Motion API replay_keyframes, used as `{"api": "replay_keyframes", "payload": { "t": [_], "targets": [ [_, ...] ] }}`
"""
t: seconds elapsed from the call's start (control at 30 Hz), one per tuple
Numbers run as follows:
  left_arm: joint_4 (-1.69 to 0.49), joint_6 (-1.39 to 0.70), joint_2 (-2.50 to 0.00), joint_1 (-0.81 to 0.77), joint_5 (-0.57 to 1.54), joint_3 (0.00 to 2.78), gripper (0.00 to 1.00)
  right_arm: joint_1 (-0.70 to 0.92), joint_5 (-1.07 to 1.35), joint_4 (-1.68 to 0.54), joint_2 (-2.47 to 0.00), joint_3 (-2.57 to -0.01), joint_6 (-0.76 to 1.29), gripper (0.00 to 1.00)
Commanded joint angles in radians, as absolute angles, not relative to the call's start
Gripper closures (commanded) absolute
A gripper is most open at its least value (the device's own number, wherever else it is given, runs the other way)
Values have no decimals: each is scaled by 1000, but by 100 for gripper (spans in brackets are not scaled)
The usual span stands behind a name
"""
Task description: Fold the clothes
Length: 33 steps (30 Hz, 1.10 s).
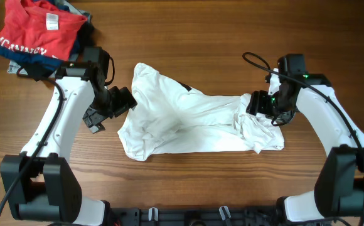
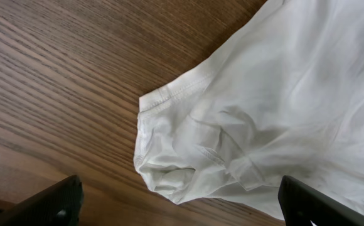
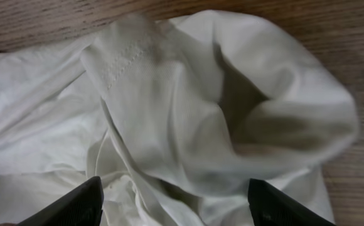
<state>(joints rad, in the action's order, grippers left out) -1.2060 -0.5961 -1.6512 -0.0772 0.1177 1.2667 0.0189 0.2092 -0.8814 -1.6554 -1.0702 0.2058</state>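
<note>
- A white shirt (image 1: 194,122) lies crumpled and spread sideways across the middle of the wooden table (image 1: 194,37), between the two arms.
- The left gripper (image 1: 124,100) sits at the shirt's left edge, toward its far corner. In the left wrist view its two dark fingers (image 2: 50,204) stand wide apart. A stitched, rumpled corner of the shirt (image 2: 188,150) lies just ahead of the gap between them, with nothing clamped.
- The right gripper (image 1: 257,103) is over the bunched right end of the shirt. In the right wrist view its fingers (image 3: 69,204) are also spread wide, and a puffed fold of white cloth (image 3: 169,113) with a stitched hem fills the space ahead of them. Whether the fingertips touch the cloth cannot be told.
- A pile of clothes (image 1: 41,31), red on top of dark blue, rests at the far left corner, well apart from the shirt.
</note>
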Motion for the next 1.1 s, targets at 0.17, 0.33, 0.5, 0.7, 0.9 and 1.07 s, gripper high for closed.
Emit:
{"api": "replay_keyframes", "payload": {
  "t": [0.17,0.33,0.5,0.7,0.9,1.07],
  "targets": [
    [-1208,-583,-1651,-76,126,1259,0,38,447,-697,-1791,-1052,203,29],
    [-1208,-583,-1651,-76,125,1259,0,53,588,-599,-1740,-1069,307,28],
    [-1208,-583,-1651,-76,126,1259,0,53,471,-647,-1583,-1069,345,27],
    [-1205,-584,-1651,-76,126,1259,0,53,361,-770,-1532,-1069,263,17],
    [-1223,-583,-1651,-76,126,1259,0,53,146,-921,-1532,-1052,234,13],
    [-1223,-584,-1651,-76,126,1259,0,53,338,-847,-1532,-937,180,14]
  ]
}}
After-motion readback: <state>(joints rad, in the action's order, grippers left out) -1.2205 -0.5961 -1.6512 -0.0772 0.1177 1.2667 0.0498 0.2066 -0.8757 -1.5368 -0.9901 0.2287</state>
